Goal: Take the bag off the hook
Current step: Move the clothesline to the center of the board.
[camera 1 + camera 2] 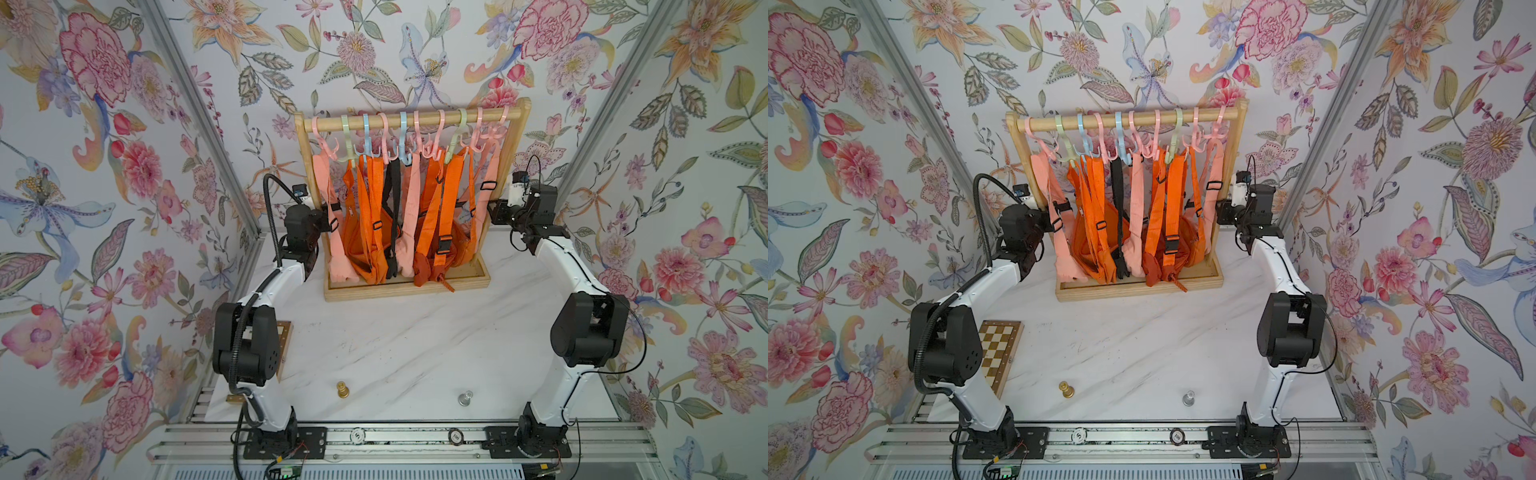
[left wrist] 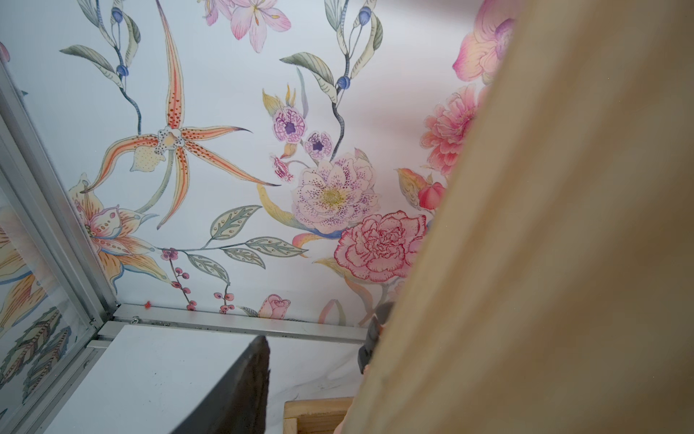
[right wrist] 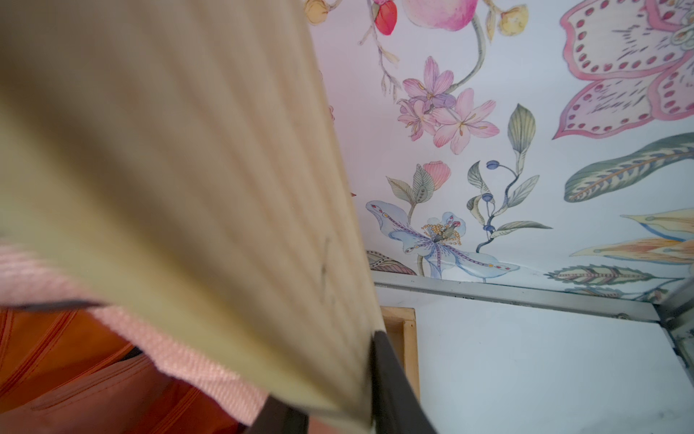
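- My right gripper (image 1: 496, 212) is clenched on the rack's right post (image 1: 513, 149); its wrist view shows a dark finger on either side of the wood
- My left gripper (image 1: 322, 220) is released, jaws apart and holding nothing, just beside the left post (image 1: 306, 162); in its wrist view one finger (image 2: 244, 390) stands clear of the wood
- The bag is not off yet: every bag hangs from the rod (image 1: 411, 118). I cannot tell which one is meant, but I take it to be the peach bag (image 1: 343, 262) at the left end, nearest my free jaws
- Its long axis is upright: the strap (image 1: 332, 187) runs up to a pink hook (image 1: 324, 141), and the body points down and rests in the rack's base tray (image 1: 407, 293)
- To do this step well, I judge the right grip should be firm so the light rack neither tips nor slides. The left jaws should go round the post to the strap, high up under the hook, and pinch that strap alone, since the orange straps (image 1: 365, 195) hang right beside it
- The hook's prong curls upward, so the strap should rise first, then come toward me; a straight pull would likely drag hook and rack along
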Controlling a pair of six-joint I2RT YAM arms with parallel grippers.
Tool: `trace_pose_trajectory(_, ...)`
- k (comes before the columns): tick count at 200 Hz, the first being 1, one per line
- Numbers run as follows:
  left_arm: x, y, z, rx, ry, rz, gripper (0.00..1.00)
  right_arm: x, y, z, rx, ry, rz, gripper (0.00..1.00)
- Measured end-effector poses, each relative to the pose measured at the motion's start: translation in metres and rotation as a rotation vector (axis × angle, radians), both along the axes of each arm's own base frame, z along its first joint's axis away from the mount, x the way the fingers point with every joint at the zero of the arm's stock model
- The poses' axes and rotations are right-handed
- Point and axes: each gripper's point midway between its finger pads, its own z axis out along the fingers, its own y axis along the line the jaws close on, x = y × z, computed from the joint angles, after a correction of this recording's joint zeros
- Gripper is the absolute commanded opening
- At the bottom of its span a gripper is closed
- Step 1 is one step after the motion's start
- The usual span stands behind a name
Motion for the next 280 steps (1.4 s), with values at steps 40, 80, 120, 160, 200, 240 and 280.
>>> trace_pose_trajectory(40, 0.024, 0.012, 0.005, -0.001, -0.015, 0.019, 0.63, 0.02, 0.012, 0.001, -0.001, -0.005, 0.015, 0.14)
trace_pose_trajectory(80, 0.037, 0.02, 0.008, -0.003, -0.024, 0.02, 0.64, 0.037, 0.023, 0.002, 0.0, -0.012, 0.032, 0.14)
trace_pose_trajectory(120, 0.038, 0.021, 0.008, -0.013, -0.026, 0.02, 0.8, 0.039, 0.027, 0.0, 0.02, 0.007, 0.047, 0.5)
trace_pose_trajectory(160, 0.015, 0.018, -0.003, -0.028, 0.002, 0.005, 1.0, 0.021, 0.033, -0.01, 0.069, 0.075, 0.056, 0.6)
trace_pose_trajectory(200, -0.018, 0.013, 0.012, -0.055, -0.021, -0.011, 0.99, -0.021, 0.038, 0.006, 0.085, 0.101, 0.084, 0.62)
trace_pose_trajectory(240, -0.039, 0.005, 0.034, -0.072, -0.061, -0.019, 0.99, -0.064, 0.026, 0.059, 0.093, 0.016, 0.075, 0.63)
trace_pose_trajectory(280, -0.051, 0.015, 0.037, -0.069, -0.019, 0.093, 0.99, -0.1, 0.009, 0.109, 0.099, -0.082, 0.037, 0.51)
